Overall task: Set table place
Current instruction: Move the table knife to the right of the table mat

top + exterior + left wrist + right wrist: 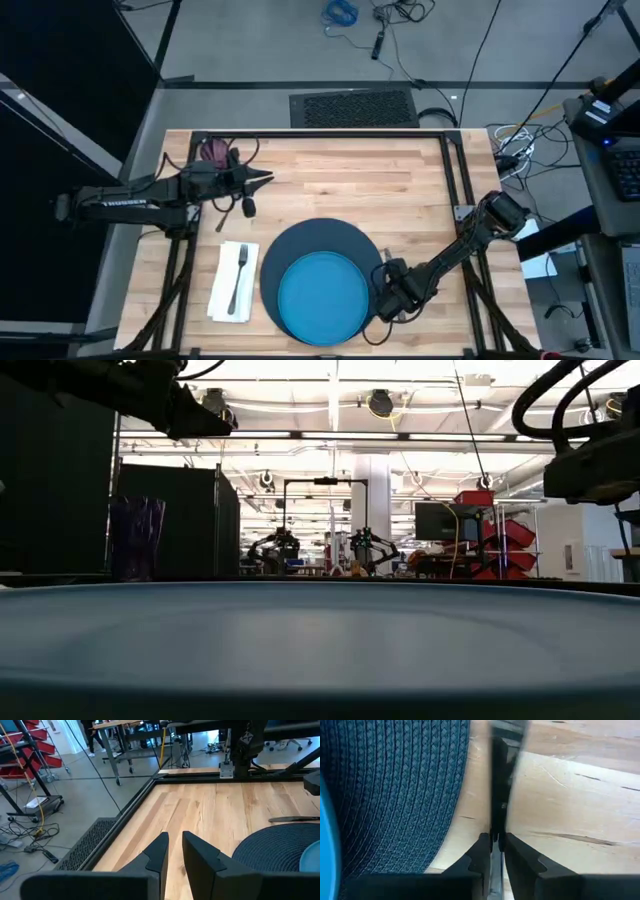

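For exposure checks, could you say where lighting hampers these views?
Low view: ceiling lights backlight the cup, which shows dark behind the plate. High view: table evenly lit, soft shadows. Right wrist view: the knife in the right tool looks dark.

One mat (318, 250), one plate (322, 295), one napkin (232, 282), one fork (238, 275). One purple cup (212, 152), one knife (501, 767). Two grippers: left (268, 180), right (385, 308).
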`<state>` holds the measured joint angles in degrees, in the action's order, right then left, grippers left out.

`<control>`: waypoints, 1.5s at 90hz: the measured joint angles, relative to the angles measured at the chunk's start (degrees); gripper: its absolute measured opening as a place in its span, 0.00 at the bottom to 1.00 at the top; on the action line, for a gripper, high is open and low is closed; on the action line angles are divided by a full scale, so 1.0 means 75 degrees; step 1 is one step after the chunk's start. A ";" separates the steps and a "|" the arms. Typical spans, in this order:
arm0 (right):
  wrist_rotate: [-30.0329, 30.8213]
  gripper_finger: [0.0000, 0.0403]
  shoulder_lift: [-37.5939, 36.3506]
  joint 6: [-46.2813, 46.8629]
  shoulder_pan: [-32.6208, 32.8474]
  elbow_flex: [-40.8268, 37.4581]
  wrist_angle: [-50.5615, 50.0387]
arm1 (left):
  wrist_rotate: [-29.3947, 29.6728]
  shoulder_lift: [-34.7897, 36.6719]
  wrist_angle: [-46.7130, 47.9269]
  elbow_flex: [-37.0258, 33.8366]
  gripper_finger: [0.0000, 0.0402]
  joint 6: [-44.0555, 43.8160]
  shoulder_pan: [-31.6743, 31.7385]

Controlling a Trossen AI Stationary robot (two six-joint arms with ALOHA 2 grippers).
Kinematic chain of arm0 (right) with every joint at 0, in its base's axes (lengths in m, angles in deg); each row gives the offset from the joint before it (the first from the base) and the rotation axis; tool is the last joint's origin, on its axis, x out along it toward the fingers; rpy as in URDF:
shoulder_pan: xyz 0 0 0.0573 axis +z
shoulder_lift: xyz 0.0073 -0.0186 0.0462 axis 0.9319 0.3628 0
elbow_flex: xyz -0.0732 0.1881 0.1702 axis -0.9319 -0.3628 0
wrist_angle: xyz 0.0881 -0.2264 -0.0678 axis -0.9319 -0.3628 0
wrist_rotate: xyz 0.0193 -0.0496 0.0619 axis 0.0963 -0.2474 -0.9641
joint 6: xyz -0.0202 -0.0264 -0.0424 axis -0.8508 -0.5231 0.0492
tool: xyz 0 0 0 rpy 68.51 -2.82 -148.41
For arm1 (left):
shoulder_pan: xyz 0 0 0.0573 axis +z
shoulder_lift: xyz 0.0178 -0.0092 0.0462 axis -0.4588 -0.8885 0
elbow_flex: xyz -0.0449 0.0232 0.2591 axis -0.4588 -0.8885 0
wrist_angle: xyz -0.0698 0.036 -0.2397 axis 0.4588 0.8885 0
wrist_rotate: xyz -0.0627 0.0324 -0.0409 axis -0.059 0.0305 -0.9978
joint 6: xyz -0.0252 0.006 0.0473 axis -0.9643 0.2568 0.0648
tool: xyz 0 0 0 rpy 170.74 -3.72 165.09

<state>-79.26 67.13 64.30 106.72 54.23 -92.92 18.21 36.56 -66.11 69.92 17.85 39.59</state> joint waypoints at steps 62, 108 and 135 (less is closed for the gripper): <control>0.0001 0.07 0.0006 0.0670 0.0000 -0.0003 0.0029 | 0.0001 0.0002 0.0000 0.0000 0.11 -0.0003 -0.0001; -0.0014 0.09 0.0012 0.0892 0.0000 -0.0006 0.0038 | -0.0002 -0.0001 0.0000 0.0000 0.11 -0.0003 0.0001; -0.0020 0.10 0.0012 0.0740 0.0000 -0.0006 0.0032 | 0.0001 0.0000 0.0002 0.0000 0.11 -0.0001 0.0000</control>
<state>-79.41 67.22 69.85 106.72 54.18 -92.68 18.22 36.56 -66.10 69.92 17.84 39.60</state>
